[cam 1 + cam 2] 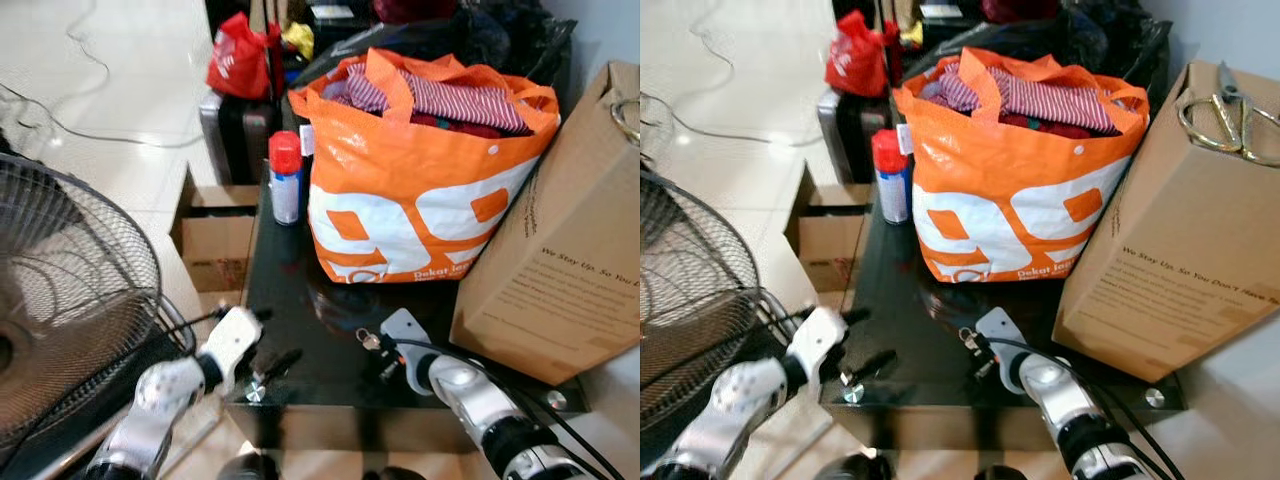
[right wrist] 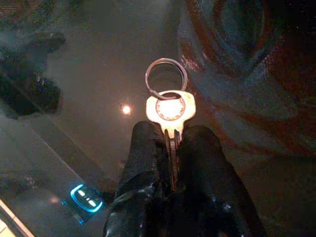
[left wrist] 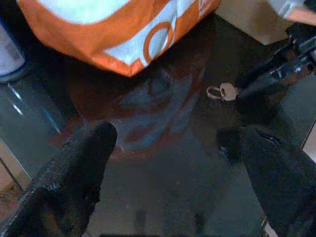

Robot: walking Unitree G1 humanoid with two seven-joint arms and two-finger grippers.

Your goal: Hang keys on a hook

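Key (image 2: 170, 109) with its ring (image 2: 166, 74): we have it by the blade, clamped between the two fingers of the right pincer (image 2: 170, 136), head and ring sticking out free beyond the tips. From the head camera it sits low over the black glass worktop (image 1: 300, 330), at about 6 o'clock from the orange bag (image 1: 420, 180); whether the ring touches the glass we cannot tell.

Left pincer (image 3: 173, 153) is spread wide, holding nothing, over the worktop's near edge at about 9 o'clock from the key.

No hook in our frames. At 3 o'clock of the key stands a cardboard box (image 1: 1170, 230) with scissors (image 1: 1225, 125) on top; at 11 o'clock a spray can (image 1: 285, 178); a fan (image 1: 60, 300) well off at 9 o'clock.

Our judgement: lift straight up before swinging, so the ring does not drag on the glass. Grip is narrow, on the blade alone; we keep it firm, ring hanging free and unobstructed, ready to slip over a hook once found.
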